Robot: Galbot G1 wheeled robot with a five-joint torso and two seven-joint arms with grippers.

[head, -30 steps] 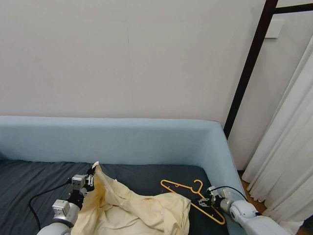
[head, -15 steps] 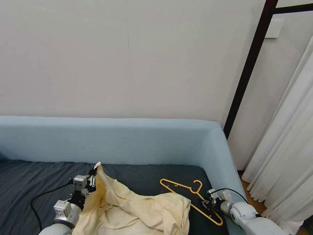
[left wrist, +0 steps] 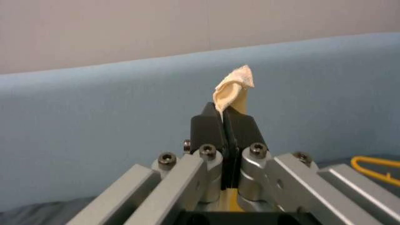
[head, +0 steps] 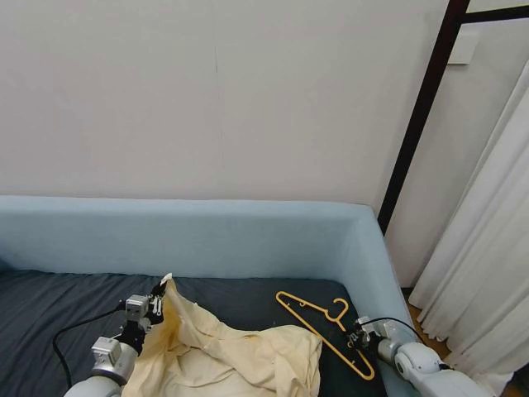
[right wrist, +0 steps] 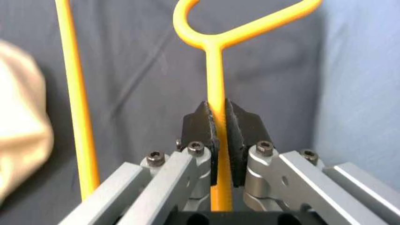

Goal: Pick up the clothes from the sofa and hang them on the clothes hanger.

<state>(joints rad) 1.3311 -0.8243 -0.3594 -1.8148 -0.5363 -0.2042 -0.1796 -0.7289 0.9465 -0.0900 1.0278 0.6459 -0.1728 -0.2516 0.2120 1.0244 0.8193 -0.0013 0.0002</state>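
A pale yellow shirt [head: 223,356] lies crumpled on the dark seat of the sofa. My left gripper [head: 155,298] is shut on the shirt's raised corner [left wrist: 233,89] at its left side, holding it up in a peak. An orange hanger [head: 324,322] lies slanted on the seat to the right of the shirt. On the hanger's right shoulder, below the hook, my right gripper [head: 354,337] is shut, near the sofa's right arm.
The light blue sofa back [head: 207,236] runs behind the seat, and its right arm [head: 372,281] stands beside my right gripper. A dark rack post [head: 417,116] rises at the right, next to white curtains [head: 488,248]. A black cable [head: 70,331] loops by my left arm.
My right gripper has shifted the hanger a little to the right and away from the shirt. The left gripper has stayed put with the shirt corner in it.
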